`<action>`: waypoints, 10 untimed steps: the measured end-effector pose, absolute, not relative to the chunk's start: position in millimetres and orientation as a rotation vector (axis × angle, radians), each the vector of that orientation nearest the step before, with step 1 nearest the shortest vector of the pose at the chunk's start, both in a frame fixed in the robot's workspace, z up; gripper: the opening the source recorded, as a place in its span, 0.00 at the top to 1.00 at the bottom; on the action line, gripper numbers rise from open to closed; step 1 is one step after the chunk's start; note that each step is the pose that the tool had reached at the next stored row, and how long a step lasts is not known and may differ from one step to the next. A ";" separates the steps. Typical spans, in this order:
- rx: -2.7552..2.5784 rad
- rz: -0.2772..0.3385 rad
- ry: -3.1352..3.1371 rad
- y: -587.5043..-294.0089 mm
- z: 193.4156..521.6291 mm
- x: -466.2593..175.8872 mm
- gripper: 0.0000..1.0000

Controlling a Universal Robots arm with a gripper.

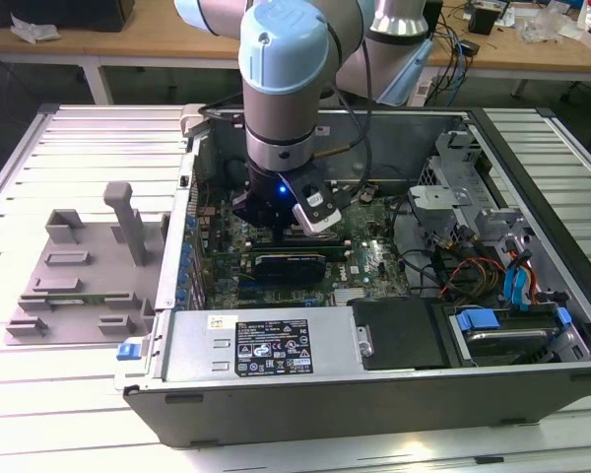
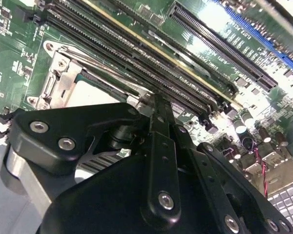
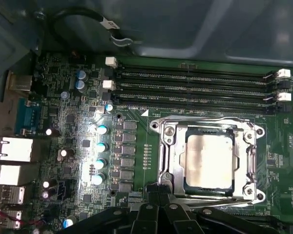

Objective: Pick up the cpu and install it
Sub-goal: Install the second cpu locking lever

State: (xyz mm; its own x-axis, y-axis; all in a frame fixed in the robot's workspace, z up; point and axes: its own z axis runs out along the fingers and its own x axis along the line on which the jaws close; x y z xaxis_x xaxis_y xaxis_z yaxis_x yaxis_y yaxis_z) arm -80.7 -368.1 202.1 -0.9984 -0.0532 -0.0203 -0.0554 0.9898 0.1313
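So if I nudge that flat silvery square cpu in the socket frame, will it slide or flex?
The flat silvery square cpu looks like a stiff metal-topped plate, so probably no flex. It lies inside the metal socket frame, which likely blocks sliding. Its smooth top may be slippery.

The arm reaches straight down, its pale blue wrist joint upright above the black hand [image 1: 276, 219]. A blue light glows on the hand's body. In both wrist views the hand's black linkages [image 2: 158, 161] meet at a narrow point, with the fingers drawn together and nothing between them.
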 end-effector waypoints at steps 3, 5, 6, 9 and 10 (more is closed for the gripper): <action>-0.085 0.207 3.117 -368.1 209.2 -80.6 0.89; -0.085 0.206 3.117 -368.2 214.7 -80.6 0.89; -0.085 0.206 3.117 -368.1 219.6 -80.5 0.89; -0.085 0.206 3.117 -368.0 239.7 -80.4 0.89; -0.085 0.206 3.117 -368.0 245.6 -80.4 0.89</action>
